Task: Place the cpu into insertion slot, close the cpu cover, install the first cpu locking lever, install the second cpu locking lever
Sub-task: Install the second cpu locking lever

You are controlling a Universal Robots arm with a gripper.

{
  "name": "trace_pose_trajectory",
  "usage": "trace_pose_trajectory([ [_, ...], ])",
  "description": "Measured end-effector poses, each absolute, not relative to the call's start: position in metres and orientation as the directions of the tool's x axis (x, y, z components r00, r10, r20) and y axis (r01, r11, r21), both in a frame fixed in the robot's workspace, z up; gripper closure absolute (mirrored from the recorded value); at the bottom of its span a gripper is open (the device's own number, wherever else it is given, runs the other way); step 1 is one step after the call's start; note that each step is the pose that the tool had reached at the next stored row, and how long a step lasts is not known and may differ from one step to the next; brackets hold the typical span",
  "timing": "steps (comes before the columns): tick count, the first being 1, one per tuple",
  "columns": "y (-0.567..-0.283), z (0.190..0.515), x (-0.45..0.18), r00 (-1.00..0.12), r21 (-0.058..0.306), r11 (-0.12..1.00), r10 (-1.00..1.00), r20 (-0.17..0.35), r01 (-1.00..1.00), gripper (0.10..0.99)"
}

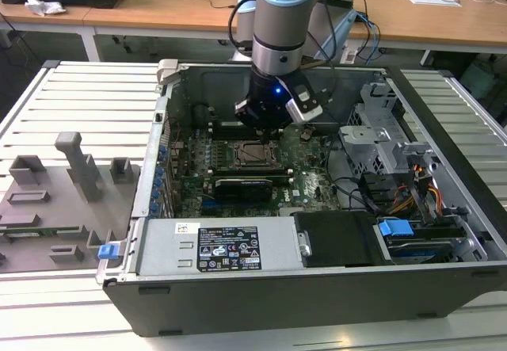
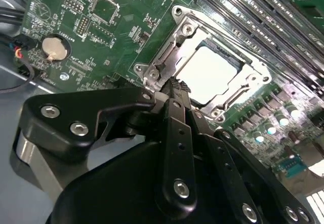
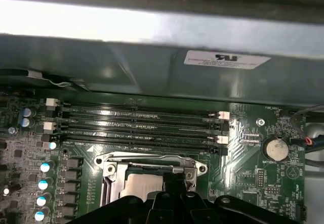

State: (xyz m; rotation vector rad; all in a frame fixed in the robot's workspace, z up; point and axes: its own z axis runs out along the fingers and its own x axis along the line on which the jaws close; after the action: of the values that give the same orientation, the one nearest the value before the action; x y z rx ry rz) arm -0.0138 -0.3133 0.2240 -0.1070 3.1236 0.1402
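Note:
The cpu (image 2: pixel 208 72) lies flat in the insertion slot (image 1: pixel 256 154) on the green board, its pale metal top showing in both wrist views. The cpu cover (image 2: pixel 169 57) is folded down around the chip as a silvery frame, also seen in the first wrist view as the cpu cover (image 3: pixel 147 159) over the cpu (image 3: pixel 142 186). My gripper (image 2: pixel 174 85) hangs just above the socket's edge with its fingers together and nothing visible between them. In the exterior view the gripper (image 1: pixel 267 131) sits over the socket's far side.
Long black memory slots (image 3: pixel 136 125) run beside the socket. A round coin battery (image 2: pixel 54 47) sits on the board. The case wall (image 1: pixel 170 113), a drive cage (image 1: pixel 380 141), loose cables (image 1: pixel 396 196) and a black card (image 1: pixel 249 185) crowd the board.

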Motion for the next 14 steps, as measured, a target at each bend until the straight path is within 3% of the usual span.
trace_pose_trajectory([
  [14, -0.337, 0.23, -0.014, -0.998, 0.089, 0.994, -0.068, -0.016, -0.069, 0.98],
])
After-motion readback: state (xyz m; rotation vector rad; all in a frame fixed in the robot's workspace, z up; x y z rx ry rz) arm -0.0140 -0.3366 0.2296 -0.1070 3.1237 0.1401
